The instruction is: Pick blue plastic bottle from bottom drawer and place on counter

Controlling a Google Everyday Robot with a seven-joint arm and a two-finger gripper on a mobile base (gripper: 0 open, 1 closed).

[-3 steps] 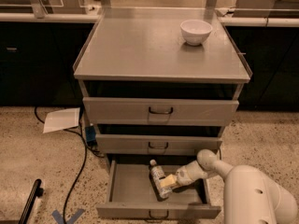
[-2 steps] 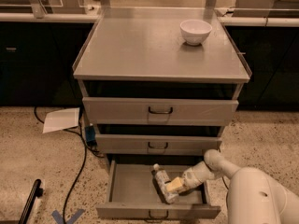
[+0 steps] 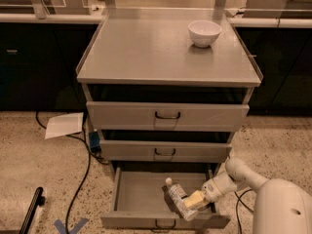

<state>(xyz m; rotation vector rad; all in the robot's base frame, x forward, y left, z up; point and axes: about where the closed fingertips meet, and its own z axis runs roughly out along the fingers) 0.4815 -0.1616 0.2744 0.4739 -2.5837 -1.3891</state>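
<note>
The grey counter (image 3: 156, 52) fills the upper middle of the view, its flat top bare except toward 1 o'clock. Under it, two upper drawers (image 3: 165, 116) are shut, each with a dark loop handle. The speckled floor (image 3: 39, 169) spreads to either side. From 4 o'clock the robot's white arm (image 3: 243, 175) reaches leftward and down into the cabinet's lowest level. There the bottom drawer (image 3: 141, 195) is pulled out toward 6 o'clock, and its grey floor is bare on the left half. A sheet of paper (image 3: 64, 125) lies on the floor at 9 o'clock of the cabinet, and a dark cable (image 3: 82, 167) runs down past it. A white bowl (image 3: 204, 32) stands on the counter toward 1 o'clock. The bottle (image 3: 176, 193) is in the right half of the open drawer, tilted, with its white cap pointing to 11 o'clock and its base near the front panel. The gripper (image 3: 194, 200) is at the bottle's 4 o'clock side, its tan jaws clamped across the bottle's lower body
</note>
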